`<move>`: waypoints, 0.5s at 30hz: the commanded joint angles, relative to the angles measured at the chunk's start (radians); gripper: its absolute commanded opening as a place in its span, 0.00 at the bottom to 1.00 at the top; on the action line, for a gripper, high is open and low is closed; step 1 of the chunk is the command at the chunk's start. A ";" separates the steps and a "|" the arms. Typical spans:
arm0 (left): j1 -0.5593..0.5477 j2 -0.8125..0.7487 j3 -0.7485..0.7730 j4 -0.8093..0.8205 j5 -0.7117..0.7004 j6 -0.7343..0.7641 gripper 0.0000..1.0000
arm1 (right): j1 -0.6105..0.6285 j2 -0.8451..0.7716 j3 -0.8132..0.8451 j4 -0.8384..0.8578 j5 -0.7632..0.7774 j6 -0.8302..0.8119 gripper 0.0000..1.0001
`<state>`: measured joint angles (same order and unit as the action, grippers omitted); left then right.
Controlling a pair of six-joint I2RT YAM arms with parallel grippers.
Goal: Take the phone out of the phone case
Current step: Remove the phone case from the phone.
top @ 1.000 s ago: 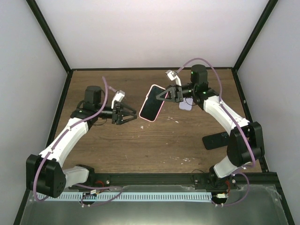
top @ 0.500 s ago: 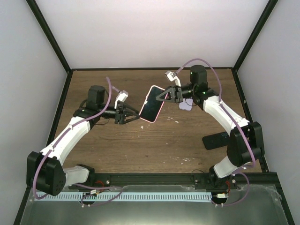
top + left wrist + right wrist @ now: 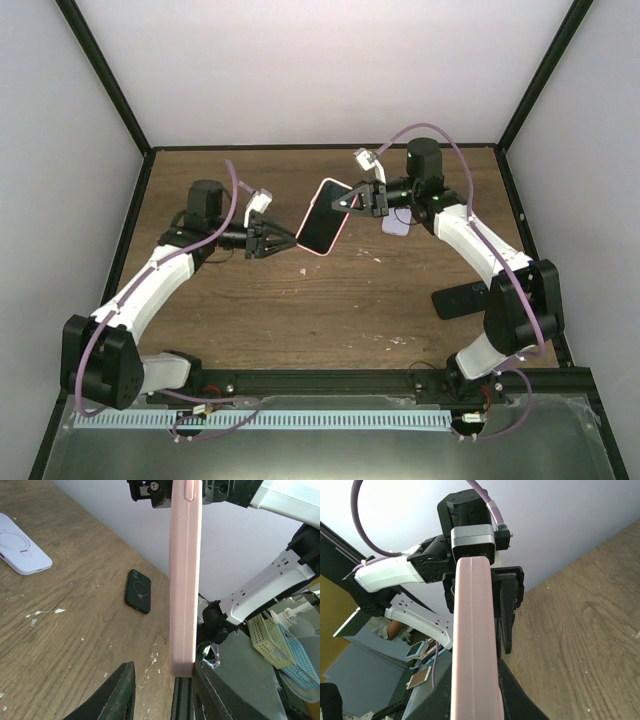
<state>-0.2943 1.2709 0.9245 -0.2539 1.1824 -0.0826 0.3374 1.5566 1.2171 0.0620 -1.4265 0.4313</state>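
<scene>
A phone point(image 3: 322, 226) with a dark screen sits in a pink phone case point(image 3: 345, 214) and is held in the air above the table's middle. My right gripper point(image 3: 354, 200) is shut on the case's upper end, and the right wrist view shows the pink case edge point(image 3: 474, 645) clamped between its fingers. My left gripper point(image 3: 289, 243) is at the case's lower end. In the left wrist view the pink case point(image 3: 185, 580) stands between the jaws. The right finger point(image 3: 212, 690) lies against it and the left finger point(image 3: 117, 690) stands well apart, so the left gripper point(image 3: 164, 669) is open.
A pale lilac case point(image 3: 397, 222) lies on the wooden table behind the right gripper, also seen as a pale case point(image 3: 22, 550) in the left wrist view. A black case point(image 3: 460, 298) lies near the right arm's base. Plastic baskets point(image 3: 280, 640) stand beyond the table's edge.
My left gripper has moved right to the phone's lower end and its jaws have narrowed. The right gripper has kept its hold and tilted the phone slightly.
</scene>
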 commanded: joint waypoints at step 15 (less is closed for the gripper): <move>0.072 0.085 -0.018 0.050 -0.166 -0.014 0.34 | 0.048 -0.086 0.143 0.022 -0.264 0.085 0.01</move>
<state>-0.2382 1.3273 0.9131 -0.1467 1.1870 -0.1276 0.3489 1.5524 1.2591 0.0547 -1.3846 0.4622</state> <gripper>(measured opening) 0.337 0.104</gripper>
